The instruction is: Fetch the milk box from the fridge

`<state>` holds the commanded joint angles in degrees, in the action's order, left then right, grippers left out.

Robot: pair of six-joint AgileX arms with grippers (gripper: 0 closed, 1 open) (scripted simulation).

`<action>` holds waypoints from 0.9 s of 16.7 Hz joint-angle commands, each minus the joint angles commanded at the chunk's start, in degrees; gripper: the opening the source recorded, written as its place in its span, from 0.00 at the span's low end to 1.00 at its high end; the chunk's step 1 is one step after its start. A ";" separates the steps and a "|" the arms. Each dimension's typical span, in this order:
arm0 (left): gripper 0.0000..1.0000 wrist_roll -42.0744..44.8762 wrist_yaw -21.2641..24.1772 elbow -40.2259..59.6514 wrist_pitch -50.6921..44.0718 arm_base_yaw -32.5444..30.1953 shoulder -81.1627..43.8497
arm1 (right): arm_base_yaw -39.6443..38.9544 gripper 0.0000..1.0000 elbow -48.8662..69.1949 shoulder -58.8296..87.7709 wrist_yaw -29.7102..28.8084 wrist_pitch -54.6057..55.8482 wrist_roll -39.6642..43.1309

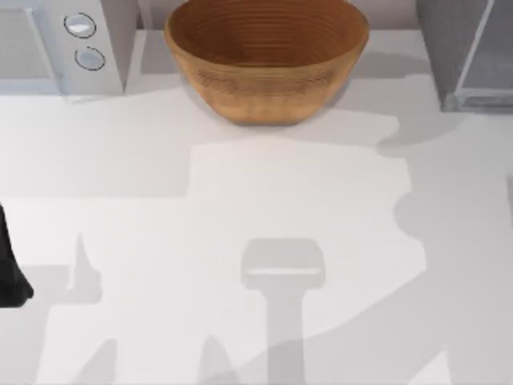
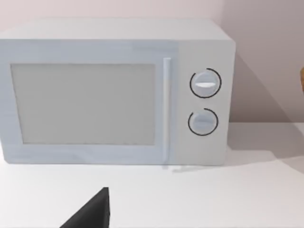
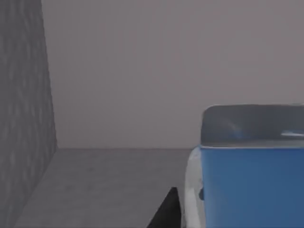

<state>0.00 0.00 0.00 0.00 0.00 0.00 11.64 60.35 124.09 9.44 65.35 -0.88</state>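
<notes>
Milk box (image 3: 251, 185) stands close beside a dark right fingertip (image 3: 166, 211), inside the fridge (image 3: 23, 118).

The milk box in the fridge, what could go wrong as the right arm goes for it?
1. In the right wrist view the milk box sits very close and off to one side, so the fingers could nudge or tip it instead of straddling it.
2. The fridge inner wall stands close by, so a wide pull-out might scrape it.
</notes>
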 joint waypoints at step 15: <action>1.00 0.00 0.00 0.00 0.00 0.00 0.00 | 1.83 0.00 -21.82 -10.76 2.37 9.44 -0.22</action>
<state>0.00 0.00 0.00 0.00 0.00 0.00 13.47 38.53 113.33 11.80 74.79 -1.09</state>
